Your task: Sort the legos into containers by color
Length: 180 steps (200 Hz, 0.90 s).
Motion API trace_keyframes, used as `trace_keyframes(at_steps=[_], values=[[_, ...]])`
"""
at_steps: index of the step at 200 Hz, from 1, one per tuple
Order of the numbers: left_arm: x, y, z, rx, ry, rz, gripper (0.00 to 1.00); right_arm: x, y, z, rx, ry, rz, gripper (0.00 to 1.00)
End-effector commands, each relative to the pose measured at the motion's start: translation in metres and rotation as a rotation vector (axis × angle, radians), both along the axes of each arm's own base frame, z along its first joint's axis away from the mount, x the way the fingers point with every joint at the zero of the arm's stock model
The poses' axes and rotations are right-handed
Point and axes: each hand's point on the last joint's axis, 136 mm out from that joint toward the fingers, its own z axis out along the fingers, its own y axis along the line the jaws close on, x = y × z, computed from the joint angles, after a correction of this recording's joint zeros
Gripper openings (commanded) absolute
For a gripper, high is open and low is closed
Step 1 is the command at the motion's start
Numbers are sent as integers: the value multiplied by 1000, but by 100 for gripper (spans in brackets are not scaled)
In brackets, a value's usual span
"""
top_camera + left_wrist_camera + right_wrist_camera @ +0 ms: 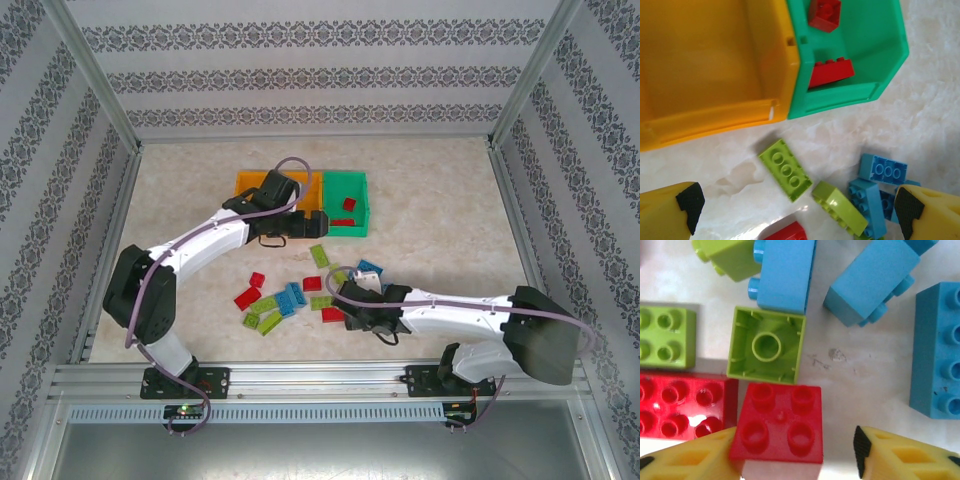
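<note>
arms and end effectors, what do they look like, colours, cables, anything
The left arm and right arm both have white links with bulky black joints. A thin mauve cable runs loosely along each. The left end effector and right end effector each have two chunky yellow fingers with black pads on the inner faces.

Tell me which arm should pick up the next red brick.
Right. The right gripper straddles a small red brick, one finger against it, the other apart. The left gripper hangs wide open by the green bin, over a lime brick.
</note>
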Motion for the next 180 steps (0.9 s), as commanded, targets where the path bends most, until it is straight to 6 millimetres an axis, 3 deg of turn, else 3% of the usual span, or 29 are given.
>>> trace_keyframes(at_steps=[1,42,83,142,161,180], values=[[2,17,6,22,-39,34,99,13,3,4,-10,-40,-13,52],[-8,38,-3,74,-31,71,99,17,1,17,0,-73,-17,32],[-21,60,-9,147,-28,101,99,36,1,57,76,-148,-18,30],[-42,96,-17,274,-42,147,99,128,-8,122,254,-264,-79,31],[-49,105,-25,300,-28,167,99,161,-6,134,258,-282,-72,31],[-57,110,-33,320,-3,172,99,194,-1,133,242,-272,-65,32]])
